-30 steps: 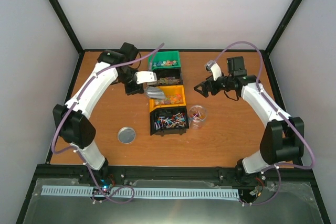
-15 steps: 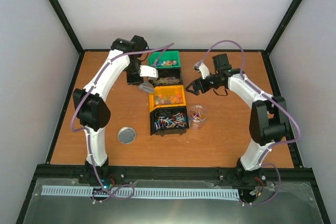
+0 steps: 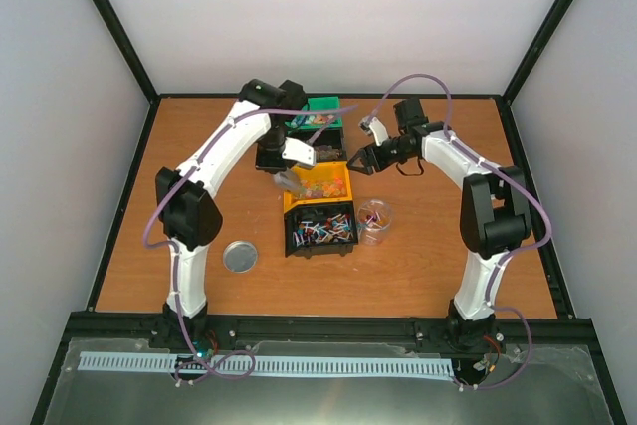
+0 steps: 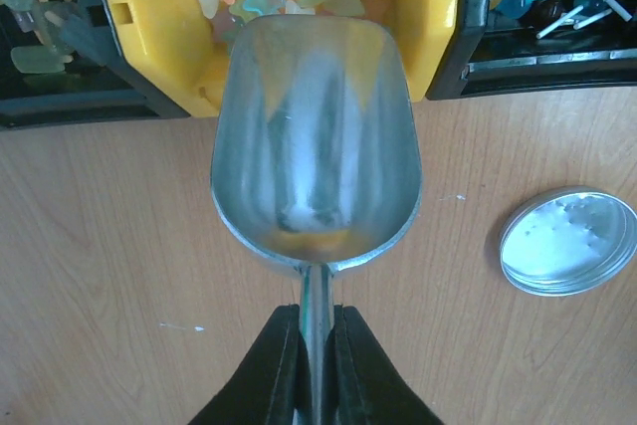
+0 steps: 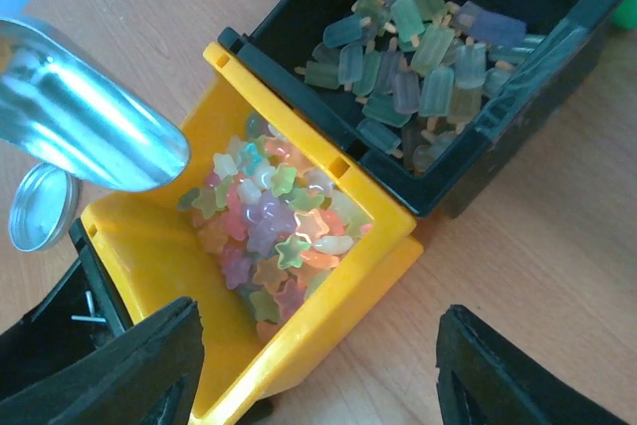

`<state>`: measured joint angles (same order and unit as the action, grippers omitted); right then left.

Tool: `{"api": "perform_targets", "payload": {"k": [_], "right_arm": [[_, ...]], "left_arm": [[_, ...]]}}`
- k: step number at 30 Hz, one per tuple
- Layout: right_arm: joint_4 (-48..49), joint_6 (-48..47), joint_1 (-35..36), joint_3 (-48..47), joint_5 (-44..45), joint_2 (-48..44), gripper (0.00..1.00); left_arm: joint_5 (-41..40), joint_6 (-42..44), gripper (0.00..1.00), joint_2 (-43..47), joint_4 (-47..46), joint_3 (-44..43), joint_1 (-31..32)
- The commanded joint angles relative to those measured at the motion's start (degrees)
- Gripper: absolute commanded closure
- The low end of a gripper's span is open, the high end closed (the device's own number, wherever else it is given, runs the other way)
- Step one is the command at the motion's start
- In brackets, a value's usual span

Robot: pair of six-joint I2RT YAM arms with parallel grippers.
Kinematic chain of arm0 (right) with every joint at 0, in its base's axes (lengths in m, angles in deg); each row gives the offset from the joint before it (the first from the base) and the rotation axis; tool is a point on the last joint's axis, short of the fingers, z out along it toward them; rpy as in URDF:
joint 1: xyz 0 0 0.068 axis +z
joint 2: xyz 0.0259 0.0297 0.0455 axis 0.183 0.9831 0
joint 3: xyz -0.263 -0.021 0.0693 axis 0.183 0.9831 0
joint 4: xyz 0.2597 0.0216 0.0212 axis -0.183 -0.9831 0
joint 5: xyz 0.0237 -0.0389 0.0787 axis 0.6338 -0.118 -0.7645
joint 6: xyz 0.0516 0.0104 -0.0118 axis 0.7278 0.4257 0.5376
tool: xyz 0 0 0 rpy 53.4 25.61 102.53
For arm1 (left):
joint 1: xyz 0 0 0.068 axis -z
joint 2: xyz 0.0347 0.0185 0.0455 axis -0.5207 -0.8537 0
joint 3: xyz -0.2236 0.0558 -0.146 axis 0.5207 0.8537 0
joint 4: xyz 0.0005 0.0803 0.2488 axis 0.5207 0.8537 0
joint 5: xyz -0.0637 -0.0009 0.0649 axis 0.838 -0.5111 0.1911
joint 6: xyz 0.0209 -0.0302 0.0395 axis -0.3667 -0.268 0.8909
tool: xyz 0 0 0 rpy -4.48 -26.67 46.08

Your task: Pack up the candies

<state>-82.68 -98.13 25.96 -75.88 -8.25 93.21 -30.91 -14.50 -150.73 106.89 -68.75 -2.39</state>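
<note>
The left gripper (image 4: 317,350) is clamping the scoop (image 4: 317,126) by its handle. The candies (image 5: 269,236) (light, loose, probably slippery) are likely suiting scooping over pinching. The right gripper (image 5: 318,375) is hovering, jaws apart.

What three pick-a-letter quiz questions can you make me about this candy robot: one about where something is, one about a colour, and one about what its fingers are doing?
1. Where is the round silver lid?
A. On a shelf
B. On a chair
C. Flat on the table

2. What colour is the bin holding the star candies?
A. Green
B. Yellow
C. Pink

3. What are the left fingers doing?
A. Shut on the scoop handle
B. Spread wide with nothing between them
C. Pinching one candy

Answers:
1 is C, because the lid lies on the bare wood beside the bins.
2 is B, because the walls around the stars are bright yellow.
3 is A, because the thin handle sits squeezed between the two black fingers.
</note>
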Motion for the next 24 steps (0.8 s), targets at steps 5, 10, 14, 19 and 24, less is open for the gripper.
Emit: {"api": "perform_targets", "payload": {"k": [5, 10, 14, 19, 24], "right_arm": [[-2.08, 0.37, 1.67, -1.90, -3.70, 4.65, 0.47], [-3.53, -0.21, 1.71, -3.63, -4.43, 7.82, 0.54], [-3.89, -0.38, 1.81, -4.17, -4.94, 9.01, 0.58], [-4.54, -0.61, 1.93, -4.67, -5.80, 10.36, 0.62], [-5.12, -1.26, 1.98, -4.69, -5.91, 11.30, 0.68]], "left_arm": [[-8.31, -2.33, 0.99, -4.19, -0.01, -2.65, 1.96], [-11.39, -2.53, 0.99, -6.56, -0.61, -2.65, 2.60], [-11.88, -2.81, 0.99, -8.17, -1.06, -2.89, 2.89], [-9.38, -2.75, 0.99, -9.75, -1.26, -3.32, 3.34], [-0.54, -2.51, 0.99, -10.45, -1.67, -1.33, 3.18]]}}
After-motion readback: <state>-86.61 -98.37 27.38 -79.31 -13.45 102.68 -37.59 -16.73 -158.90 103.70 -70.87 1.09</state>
